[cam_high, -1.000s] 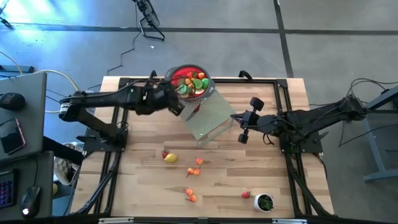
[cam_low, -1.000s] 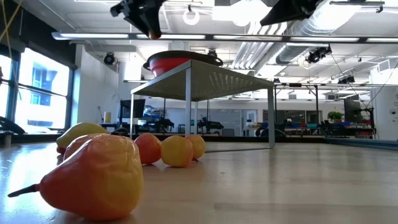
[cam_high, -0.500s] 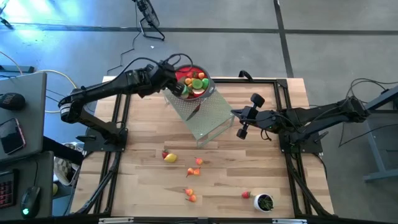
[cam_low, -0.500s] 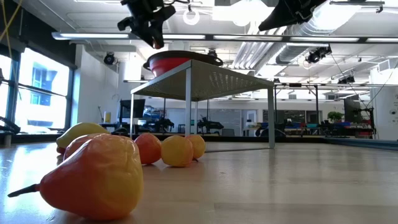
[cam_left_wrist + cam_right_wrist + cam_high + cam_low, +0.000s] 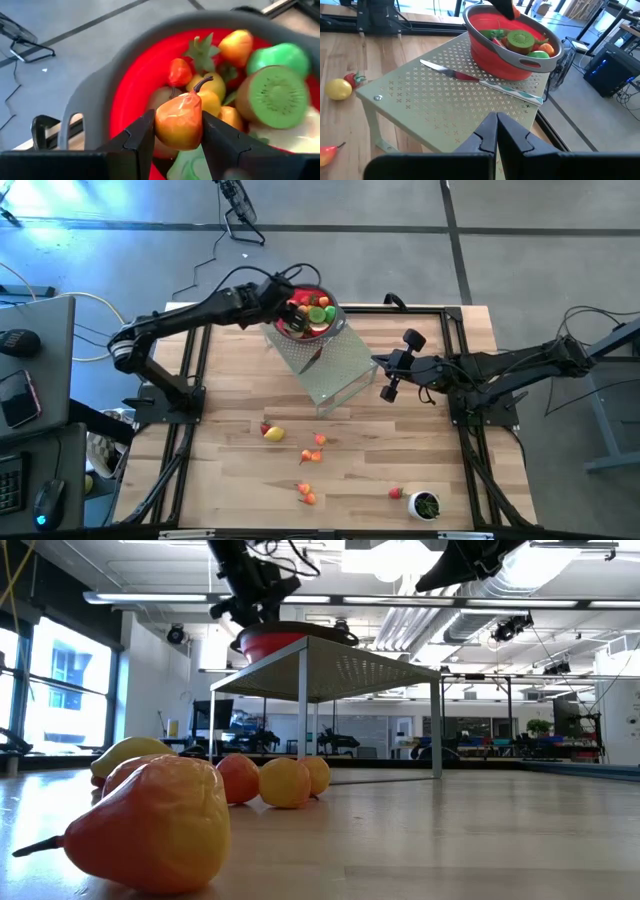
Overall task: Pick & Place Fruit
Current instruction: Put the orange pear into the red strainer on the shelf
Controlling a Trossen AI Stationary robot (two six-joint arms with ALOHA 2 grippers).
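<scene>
Above the red bowl [image 5: 308, 313], which sits at the far corner of a perforated metal stand [image 5: 335, 368], the high view shows the left gripper [image 5: 291, 308] poised over the heaped fruit, while the right gripper [image 5: 392, 380] waits just beside the stand's near-right edge; loose fruit pieces [image 5: 273, 433] lie on the wooden table [image 5: 230, 480] well short of the bowl. At table height, a large orange-red pear [image 5: 150, 825] fills the foreground, far below the bowl. From the left wrist, the jaws are clamped on a small orange-red pear [image 5: 181, 121] hanging directly over the bowl's pile. From the right wrist, that arm's jaws are pressed together on nothing, facing the stand and the silver knife [image 5: 480, 81] lying beside the bowl. The pile looks crowded, so a pear released now could roll off the heap and over the rim, or the gripper could nudge the bowl toward the stand's edge.
</scene>
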